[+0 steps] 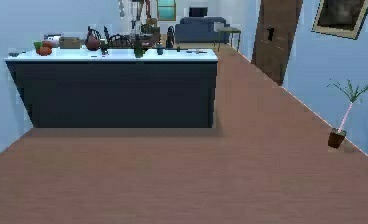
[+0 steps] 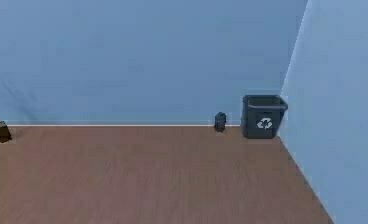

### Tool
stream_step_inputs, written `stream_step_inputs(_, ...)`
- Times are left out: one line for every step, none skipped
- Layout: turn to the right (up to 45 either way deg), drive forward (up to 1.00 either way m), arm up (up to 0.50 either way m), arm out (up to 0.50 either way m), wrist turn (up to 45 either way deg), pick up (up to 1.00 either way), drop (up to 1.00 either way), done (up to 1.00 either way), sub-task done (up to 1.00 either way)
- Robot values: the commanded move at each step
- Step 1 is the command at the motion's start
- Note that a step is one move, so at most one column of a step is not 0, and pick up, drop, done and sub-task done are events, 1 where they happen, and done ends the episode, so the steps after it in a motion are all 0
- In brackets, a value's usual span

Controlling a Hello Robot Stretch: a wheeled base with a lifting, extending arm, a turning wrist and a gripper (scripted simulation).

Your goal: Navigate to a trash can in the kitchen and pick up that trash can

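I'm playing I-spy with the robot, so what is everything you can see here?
Trash can: one, dark grey with white mark, floor in the arm side view's corner.
Small dark thing: one, blackish, left of the trash can.
Counter: one, dark with pale top, forward view's left.
Small things: several, red and dark, on the counter's top.
Sofa: one, blue, far behind the counter.
Door: one, brown, forward view's right.
Potted plant: one, green in brown pot, right wall.
Framed picture: one, dark, upper right wall.
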Motion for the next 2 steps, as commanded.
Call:
stream_step_inputs(45.0,0.00,0.00,0.00,0.0,0.00,0.00,0.00,0.00)
stream_step_inputs(42.0,0.00,0.00,0.00,0.0,0.00,0.00,0.00,0.00)
